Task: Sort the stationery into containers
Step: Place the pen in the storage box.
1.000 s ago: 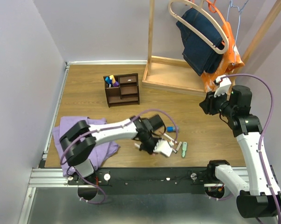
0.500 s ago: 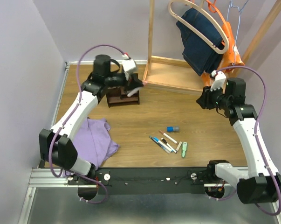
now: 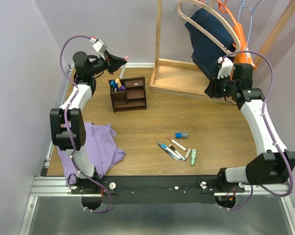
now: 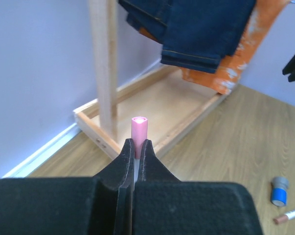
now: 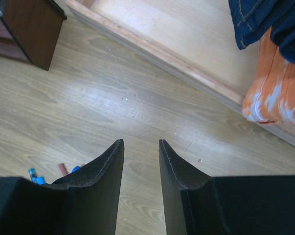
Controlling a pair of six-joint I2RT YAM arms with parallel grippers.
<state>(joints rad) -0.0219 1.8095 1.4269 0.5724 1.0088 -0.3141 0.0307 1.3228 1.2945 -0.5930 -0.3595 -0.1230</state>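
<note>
Left jaws clamped on pink marker point(image 4: 139, 129), held raised behind organiser point(image 3: 129, 94) | right jaws apart, empty, well right of organiser | loose pens point(image 3: 174, 148) scattered on table point(image 3: 137, 127), near-right of organiser

Premises: a robotics test cell, not a lived-in room. Evidence: a left arm point(image 3: 75, 102) and a right arm point(image 3: 264, 122) are bolted to a black mounting bar point(image 3: 152, 185) on an aluminium rail point(image 3: 47, 185) at the near edge of a wood-grain table point(image 3: 201, 112). Purple cables point(image 3: 62, 51) loop along the arms. Plain lilac walls point(image 3: 20, 73) box the table in on three sides. Household props are staged on it: a wooden clothes rack point(image 3: 158, 39) hung with jeans point(image 3: 208, 41), a purple cloth point(image 3: 101, 147) and a desk organiser point(image 3: 132, 98).
</note>
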